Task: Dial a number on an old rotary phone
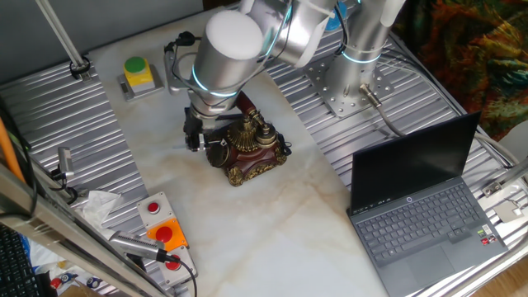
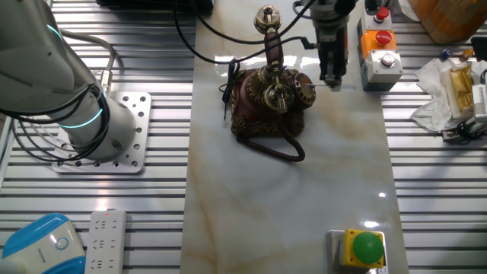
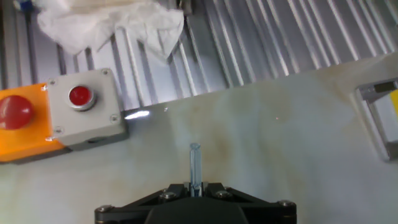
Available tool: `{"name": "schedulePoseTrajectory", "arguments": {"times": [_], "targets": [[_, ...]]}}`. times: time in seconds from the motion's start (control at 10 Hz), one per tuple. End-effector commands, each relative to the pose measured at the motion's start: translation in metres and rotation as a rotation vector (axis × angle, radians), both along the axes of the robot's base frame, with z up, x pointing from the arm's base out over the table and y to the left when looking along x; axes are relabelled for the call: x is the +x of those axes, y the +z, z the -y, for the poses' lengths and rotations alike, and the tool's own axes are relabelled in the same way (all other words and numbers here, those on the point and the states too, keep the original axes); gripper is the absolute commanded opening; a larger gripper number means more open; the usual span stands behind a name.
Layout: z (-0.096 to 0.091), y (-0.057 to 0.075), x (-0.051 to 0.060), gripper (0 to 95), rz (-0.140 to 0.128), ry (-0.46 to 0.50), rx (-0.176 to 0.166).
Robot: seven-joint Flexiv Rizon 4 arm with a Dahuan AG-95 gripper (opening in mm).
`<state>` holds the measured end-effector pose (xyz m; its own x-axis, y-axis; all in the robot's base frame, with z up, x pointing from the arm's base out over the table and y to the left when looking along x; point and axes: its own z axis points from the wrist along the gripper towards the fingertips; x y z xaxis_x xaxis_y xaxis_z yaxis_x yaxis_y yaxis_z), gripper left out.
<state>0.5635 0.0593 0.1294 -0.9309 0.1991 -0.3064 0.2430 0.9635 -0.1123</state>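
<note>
The old rotary phone (image 1: 247, 147) stands on the marble tabletop, dark red with brass trim. Its handset (image 2: 272, 47) lies on the cradle and a black cord loops in front. In the other fixed view the phone (image 2: 268, 103) has its round dial (image 2: 302, 89) facing my gripper. My gripper (image 2: 333, 80) points down just beside the dial, its tip well above the table. In the hand view the gripper (image 3: 194, 152) shows thin fingers pressed together, holding a thin rod, over bare marble. The phone is out of the hand view. In one fixed view the arm hides most of the gripper (image 1: 200, 142).
A grey and orange box with red buttons (image 3: 74, 109) lies just past the gripper, also seen in the other fixed view (image 2: 378, 46). Crumpled tissue (image 3: 115, 22) lies behind it. A green button box (image 2: 368, 247), a laptop (image 1: 421, 206) and the arm base (image 2: 103, 133) stand around.
</note>
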Motion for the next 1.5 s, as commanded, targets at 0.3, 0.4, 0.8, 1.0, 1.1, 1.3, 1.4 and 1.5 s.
{"name": "schedulePoseTrajectory", "arguments": {"times": [0.3,0.4,0.8,1.0,1.1,1.3,1.4,1.5], "targets": [[0.0,-0.003,0.001,0.0,0.013,0.001,-0.001],[-0.001,-0.003,0.001,0.0,0.014,0.001,0.0],[-0.015,0.001,0.007,0.0,0.008,0.001,-0.014],[-0.029,0.016,0.024,0.0,-0.007,0.007,-0.015],[-0.032,0.016,0.025,0.0,-0.009,0.018,-0.018],[-0.035,0.014,0.022,0.0,-0.046,0.079,-0.063],[-0.035,0.014,0.022,0.0,-0.052,0.104,-0.049],[-0.035,0.014,0.022,0.0,-0.083,0.127,-0.048]]}}
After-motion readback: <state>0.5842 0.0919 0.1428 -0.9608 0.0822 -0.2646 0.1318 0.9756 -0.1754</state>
